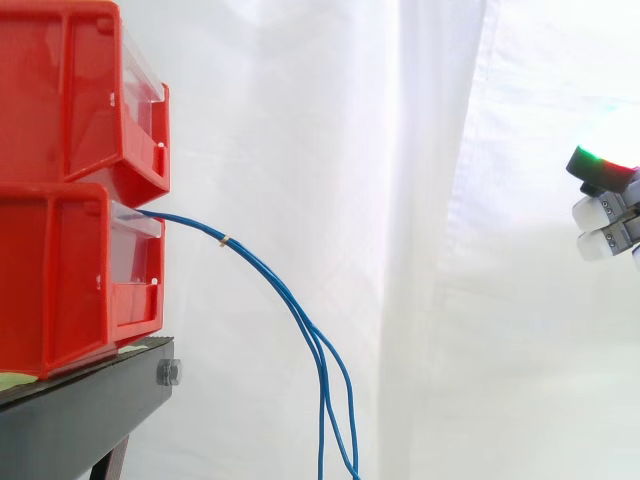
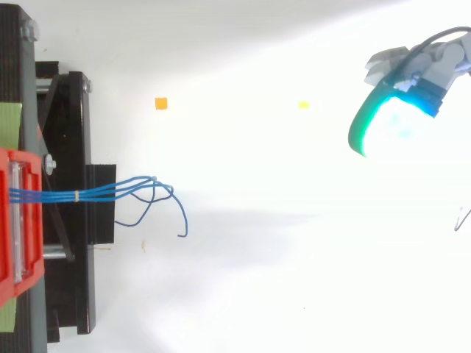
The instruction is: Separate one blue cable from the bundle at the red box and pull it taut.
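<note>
Several thin blue cables (image 1: 283, 290) leave the front of the lower red box (image 1: 60, 275), tied together by a small yellow band (image 1: 223, 240). Past the band they droop in an arc and hang down below the stand. From above, the cable bundle (image 2: 110, 191) runs right from the red box (image 2: 15, 220) and fans into loose curled ends (image 2: 182, 229). My hand (image 1: 603, 214) is at the far right, well away from the cables, fingers extended leftward, glowing white and green. In the top view the hand (image 2: 412, 70) is at the upper right, holding nothing.
A second red box (image 1: 60, 90) is stacked on the lower one. Both rest on a black stand (image 1: 80, 400) at the left. A white curtain (image 1: 400, 200) hangs behind. Small orange (image 2: 161, 104) and yellow (image 2: 303, 105) markers lie on the white floor.
</note>
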`<state>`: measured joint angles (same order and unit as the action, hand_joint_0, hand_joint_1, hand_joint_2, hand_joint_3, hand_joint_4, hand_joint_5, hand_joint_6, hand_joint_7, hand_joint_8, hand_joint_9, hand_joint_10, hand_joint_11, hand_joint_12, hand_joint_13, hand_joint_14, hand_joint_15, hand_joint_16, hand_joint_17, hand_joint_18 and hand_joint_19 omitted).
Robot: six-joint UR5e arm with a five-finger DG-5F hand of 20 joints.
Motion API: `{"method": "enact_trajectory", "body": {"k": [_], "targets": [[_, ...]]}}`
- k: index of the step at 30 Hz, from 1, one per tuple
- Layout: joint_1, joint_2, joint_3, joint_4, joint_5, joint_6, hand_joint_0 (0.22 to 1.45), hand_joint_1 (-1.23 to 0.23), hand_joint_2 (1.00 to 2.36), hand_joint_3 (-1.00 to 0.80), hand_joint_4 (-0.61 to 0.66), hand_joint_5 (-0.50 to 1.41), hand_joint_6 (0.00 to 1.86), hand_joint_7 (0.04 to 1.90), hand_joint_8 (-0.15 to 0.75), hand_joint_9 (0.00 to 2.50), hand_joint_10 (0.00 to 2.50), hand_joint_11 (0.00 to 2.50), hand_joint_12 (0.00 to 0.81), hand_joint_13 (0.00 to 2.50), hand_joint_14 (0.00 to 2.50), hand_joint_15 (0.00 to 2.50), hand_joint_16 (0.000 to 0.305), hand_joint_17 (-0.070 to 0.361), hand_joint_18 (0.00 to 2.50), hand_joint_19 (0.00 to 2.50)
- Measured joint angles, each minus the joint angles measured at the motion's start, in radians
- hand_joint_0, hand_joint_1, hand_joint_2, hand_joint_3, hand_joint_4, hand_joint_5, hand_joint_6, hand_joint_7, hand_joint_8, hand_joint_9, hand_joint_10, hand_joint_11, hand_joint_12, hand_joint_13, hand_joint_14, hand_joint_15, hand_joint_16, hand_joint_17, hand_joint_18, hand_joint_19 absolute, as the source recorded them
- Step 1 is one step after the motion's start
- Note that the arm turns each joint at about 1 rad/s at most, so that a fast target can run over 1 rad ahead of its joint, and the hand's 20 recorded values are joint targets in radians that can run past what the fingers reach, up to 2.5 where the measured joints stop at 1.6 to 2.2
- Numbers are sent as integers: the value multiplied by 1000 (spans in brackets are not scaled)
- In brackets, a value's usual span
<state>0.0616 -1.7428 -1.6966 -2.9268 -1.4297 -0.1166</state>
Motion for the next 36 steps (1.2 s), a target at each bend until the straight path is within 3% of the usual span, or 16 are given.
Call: {"method": "enact_trajectory", "body": {"k": [15,19,23,30,36], "targets": [[1,0,0,-5,4,1,574,-596,1000,-489,232,-240,502,745,328,267,6,250,380,166,4,150,56,126,248,409],[0,0,0,-9,32,-14,574,-596,1001,-486,229,-242,502,743,328,267,6,250,380,168,4,151,56,125,253,408],[3,-5,0,5,88,-52,575,-595,1000,-490,229,-242,502,743,328,261,5,246,381,168,4,151,56,125,258,407],[7,-60,14,97,127,-79,575,-593,1001,-486,228,-243,502,744,327,254,8,245,382,174,4,152,55,124,266,406],[11,-101,57,109,129,-111,577,-592,1001,-489,230,-243,502,744,328,256,5,240,383,176,5,159,55,124,269,413]]}}
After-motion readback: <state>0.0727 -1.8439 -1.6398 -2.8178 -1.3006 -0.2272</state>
